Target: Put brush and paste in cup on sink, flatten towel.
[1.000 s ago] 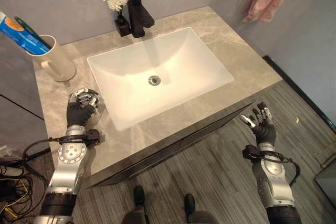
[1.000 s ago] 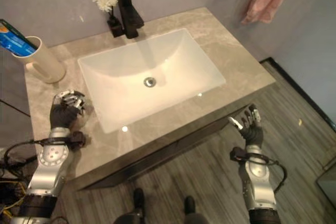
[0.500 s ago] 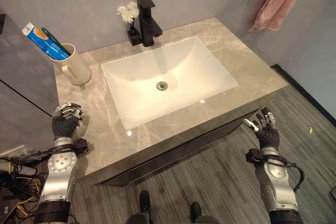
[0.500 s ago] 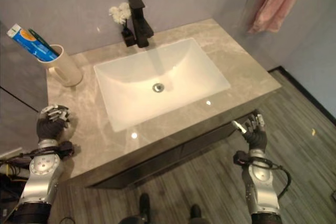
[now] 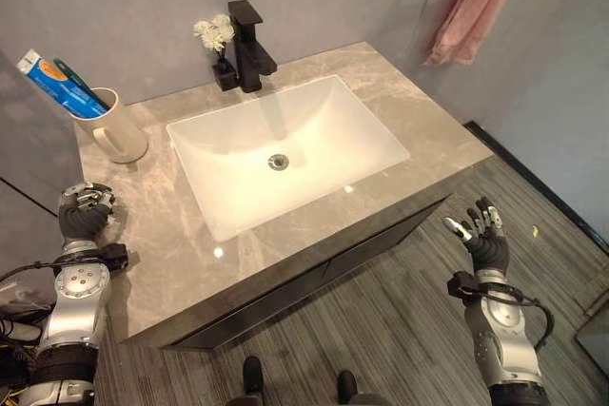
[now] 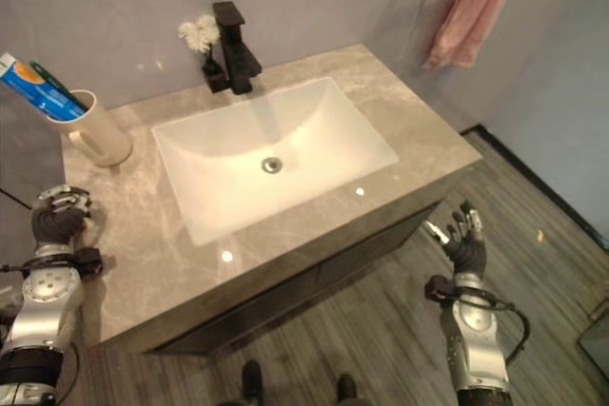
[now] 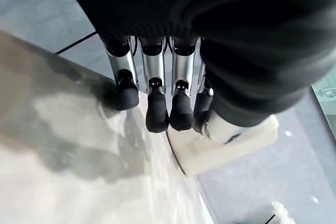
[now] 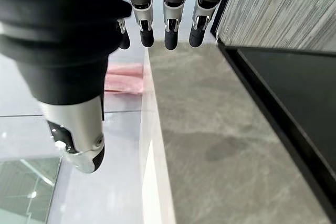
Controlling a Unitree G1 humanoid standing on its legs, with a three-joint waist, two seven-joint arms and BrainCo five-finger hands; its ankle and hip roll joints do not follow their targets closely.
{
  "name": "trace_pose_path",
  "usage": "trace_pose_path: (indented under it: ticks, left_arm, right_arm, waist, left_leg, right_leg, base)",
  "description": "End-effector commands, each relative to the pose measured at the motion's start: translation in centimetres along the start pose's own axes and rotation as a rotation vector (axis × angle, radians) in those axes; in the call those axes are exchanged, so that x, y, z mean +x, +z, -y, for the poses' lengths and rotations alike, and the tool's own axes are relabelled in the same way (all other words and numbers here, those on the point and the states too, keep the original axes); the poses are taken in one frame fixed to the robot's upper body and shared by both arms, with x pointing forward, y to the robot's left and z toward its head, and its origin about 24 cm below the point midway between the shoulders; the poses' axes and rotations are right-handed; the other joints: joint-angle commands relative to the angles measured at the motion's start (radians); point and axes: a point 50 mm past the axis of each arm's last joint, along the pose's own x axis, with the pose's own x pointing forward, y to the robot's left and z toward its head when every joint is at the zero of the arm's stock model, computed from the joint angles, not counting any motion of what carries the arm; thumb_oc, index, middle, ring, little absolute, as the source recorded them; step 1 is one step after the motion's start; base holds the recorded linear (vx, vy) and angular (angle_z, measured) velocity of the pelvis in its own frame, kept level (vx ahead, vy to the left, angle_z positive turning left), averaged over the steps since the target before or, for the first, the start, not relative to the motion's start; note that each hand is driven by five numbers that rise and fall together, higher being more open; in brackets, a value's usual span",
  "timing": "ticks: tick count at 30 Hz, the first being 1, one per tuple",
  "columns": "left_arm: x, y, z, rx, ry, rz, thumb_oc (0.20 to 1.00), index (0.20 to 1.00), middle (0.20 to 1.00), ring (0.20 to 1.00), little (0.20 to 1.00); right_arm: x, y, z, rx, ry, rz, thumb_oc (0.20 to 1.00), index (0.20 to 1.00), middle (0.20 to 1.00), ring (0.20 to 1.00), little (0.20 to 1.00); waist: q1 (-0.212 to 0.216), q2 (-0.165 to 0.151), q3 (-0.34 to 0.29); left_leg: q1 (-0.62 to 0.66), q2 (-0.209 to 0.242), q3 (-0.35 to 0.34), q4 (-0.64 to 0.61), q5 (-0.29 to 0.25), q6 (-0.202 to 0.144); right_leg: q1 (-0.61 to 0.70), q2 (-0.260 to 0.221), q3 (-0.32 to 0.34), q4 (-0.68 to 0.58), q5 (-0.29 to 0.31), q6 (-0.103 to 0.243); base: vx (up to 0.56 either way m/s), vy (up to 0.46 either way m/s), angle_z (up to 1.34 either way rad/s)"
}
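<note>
Left hand [image 5: 84,213] is hanging at the counter's [image 5: 181,244] left edge, fingers curled in, holding nothing. Right hand [image 5: 483,241] is hovering over the floor [image 5: 400,330] past the counter's front right corner, fingers spread, empty. Brush [image 5: 76,83] and paste [image 5: 52,81] are standing in the cup [image 5: 112,128] at the back left, beside the sink [image 5: 285,145]. Pink towel [image 5: 466,9] is hanging bunched on the wall, right.

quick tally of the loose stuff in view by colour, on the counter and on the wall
Blue: 1, the toothpaste tube in the cup
Green: 1, the toothbrush in the cup
Cream: 1, the cup
Black: 1, the small vase with white flowers
Pink: 1, the towel hanging on the wall
Total: 5
</note>
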Motion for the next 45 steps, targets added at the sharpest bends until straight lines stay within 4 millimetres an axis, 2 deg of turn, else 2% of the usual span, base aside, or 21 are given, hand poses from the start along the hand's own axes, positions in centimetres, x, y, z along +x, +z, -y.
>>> trace_pose_path:
  ticks: [1,4,7,15,21,31,34,36,45]
  left_arm:
    - [2.8,3.8,-2.2,0.018,0.087,0.134,0.2,0.2,0.2,0.2,0.2]
    - [3.4,4.8,-2.7,0.03,0.102,0.161,0.2,0.2,0.2,0.2,0.2]
    - [4.6,7.0,-3.7,0.058,0.126,0.219,0.2,0.2,0.2,0.2,0.2]
    - [6.7,11.7,-5.4,0.091,0.17,0.323,0.2,0.2,0.2,0.2,0.2]
    - [7.2,12.7,-4.9,0.086,0.16,0.343,0.2,0.2,0.2,0.2,0.2]
    - [8.1,15.2,-5.3,0.087,0.177,0.388,0.2,0.2,0.2,0.2,0.2]
    - [8.4,17.2,-5.3,0.1,0.173,0.439,0.2,0.2,0.2,0.2,0.2]
    - [8.5,17.7,-5.2,0.103,0.17,0.451,0.2,0.2,0.2,0.2,0.2]
    - [8.6,17.9,-4.9,0.106,0.153,0.452,0.2,0.2,0.2,0.2,0.2]
  right_arm:
    - [1.5,3.5,0.9,-0.025,-0.015,0.168,1.0,1.0,1.0,1.0,1.0]
    - [1.5,3.6,0.7,-0.029,-0.004,0.172,1.0,1.0,1.0,1.0,1.0]
    - [1.6,3.6,0.5,-0.035,0.01,0.173,1.0,1.0,1.0,1.0,1.0]
    - [2.0,4.4,0.0,-0.029,0.03,0.214,1.0,1.0,1.0,1.0,1.0]
    - [2.0,4.5,0.1,-0.028,0.035,0.224,1.0,1.0,1.0,1.0,1.0]
    - [2.2,4.9,0.0,-0.032,0.042,0.239,1.0,1.0,1.0,1.0,1.0]
    - [2.3,5.3,0.1,-0.03,0.046,0.257,1.0,1.0,1.0,1.0,1.0]
    - [2.4,5.4,0.1,-0.034,0.049,0.257,1.0,1.0,1.0,1.0,1.0]
    - [2.2,5.0,0.2,-0.042,0.051,0.243,1.0,1.0,1.0,1.0,1.0]
  waist:
    - [-0.002,0.001,0.019]
    - [-0.008,-0.002,0.021]
    - [-0.02,-0.009,0.028]
    - [-0.037,-0.018,0.076]
    - [-0.038,-0.025,0.092]
    - [-0.054,-0.023,0.11]
    - [-0.062,-0.021,0.114]
    - [-0.065,-0.02,0.116]
    - [-0.063,-0.019,0.111]
  left_leg:
    - [0.077,-0.004,-0.044,0.033,-0.21,-0.004]
    - [0.057,-0.008,-0.04,0.035,-0.209,0.0]
    - [0.026,-0.013,-0.035,0.042,-0.207,0.008]
    - [-0.037,-0.004,-0.027,0.048,-0.196,0.01]
    - [-0.048,-0.001,-0.031,0.049,-0.198,0.008]
    - [-0.073,0.004,-0.031,0.047,-0.19,0.004]
    - [-0.09,0.006,-0.033,0.047,-0.184,0.002]
    - [-0.098,0.007,-0.034,0.046,-0.181,0.001]
    - [-0.093,0.011,-0.031,0.039,-0.182,0.0]
  right_leg:
    - [-0.033,-0.073,-0.09,0.04,-0.04,0.079]
    - [-0.054,-0.077,-0.079,0.037,-0.028,0.087]
    - [-0.085,-0.082,-0.058,0.033,0.006,0.098]
    - [-0.151,-0.077,-0.036,0.024,0.055,0.099]
    - [-0.159,-0.075,-0.047,0.019,0.044,0.099]
    - [-0.188,-0.07,-0.041,0.011,0.056,0.099]
    - [-0.205,-0.066,-0.035,0.009,0.062,0.099]
    - [-0.21,-0.066,-0.033,0.008,0.064,0.099]
    - [-0.211,-0.062,-0.037,0.005,0.054,0.099]
  base:
    - [0.0,0.062,-0.1]
    - [-0.01,0.065,-0.07]
    - [-0.02,0.066,-0.15]
    - [-0.04,0.04,-0.13]
    - [0.0,0.004,0.02]
    - [0.0,0.001,0.0]
    - [0.0,0.0,0.0]
    - [0.0,0.0,0.0]
    - [0.0,0.0,0.0]
